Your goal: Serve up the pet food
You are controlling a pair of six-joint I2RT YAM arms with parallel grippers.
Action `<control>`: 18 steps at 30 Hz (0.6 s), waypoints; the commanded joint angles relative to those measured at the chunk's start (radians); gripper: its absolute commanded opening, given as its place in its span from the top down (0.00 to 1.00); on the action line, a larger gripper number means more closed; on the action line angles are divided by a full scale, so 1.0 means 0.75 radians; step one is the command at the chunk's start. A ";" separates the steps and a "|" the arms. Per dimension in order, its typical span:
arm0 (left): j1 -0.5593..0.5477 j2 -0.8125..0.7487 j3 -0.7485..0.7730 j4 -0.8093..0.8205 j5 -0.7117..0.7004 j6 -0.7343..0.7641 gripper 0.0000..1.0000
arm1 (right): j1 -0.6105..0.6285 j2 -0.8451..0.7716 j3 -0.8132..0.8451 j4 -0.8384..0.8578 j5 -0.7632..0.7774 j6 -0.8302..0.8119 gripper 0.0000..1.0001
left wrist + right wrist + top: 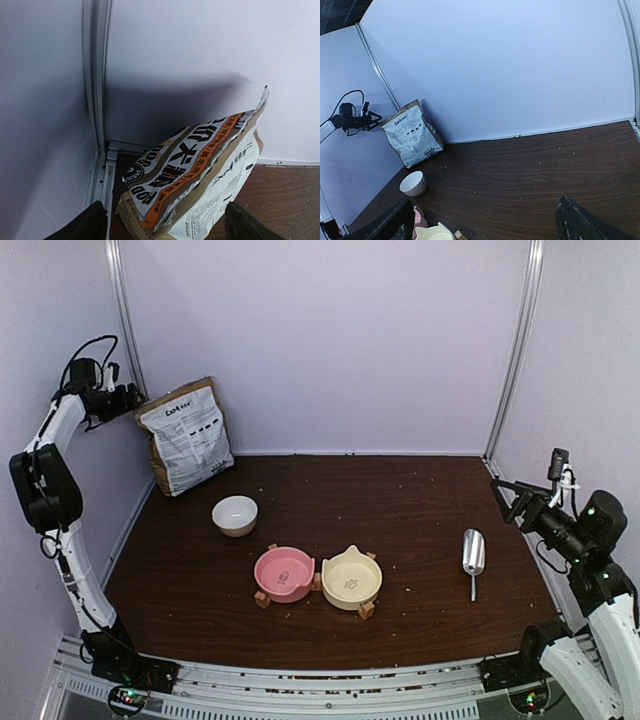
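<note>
Jaws wide on both arms
The left gripper flanked the paper bag at its top edge — the right gripper hung over the table, right side.

The dark wooden worktop carries a paper bag back-left, a white bowl, a pink bowl beside a cream bowl, and a metal scoop at right.

Crinkled matt paper bag, shiny metal scoop, smooth glossy pink bowl and cream bowl, dark wood-grain table
</note>
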 commanded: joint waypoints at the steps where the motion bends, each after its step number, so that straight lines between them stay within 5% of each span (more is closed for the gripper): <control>1: 0.005 0.078 0.079 -0.003 0.146 -0.028 0.17 | 0.006 -0.014 0.066 -0.049 -0.022 -0.014 0.00; 9: -0.072 0.116 0.094 -0.077 0.265 0.137 0.26 | 0.005 -0.003 0.091 -0.076 -0.042 -0.026 0.00; 18: -0.086 0.105 0.089 -0.086 0.185 0.183 0.77 | 0.006 -0.004 0.083 -0.093 -0.044 -0.037 0.00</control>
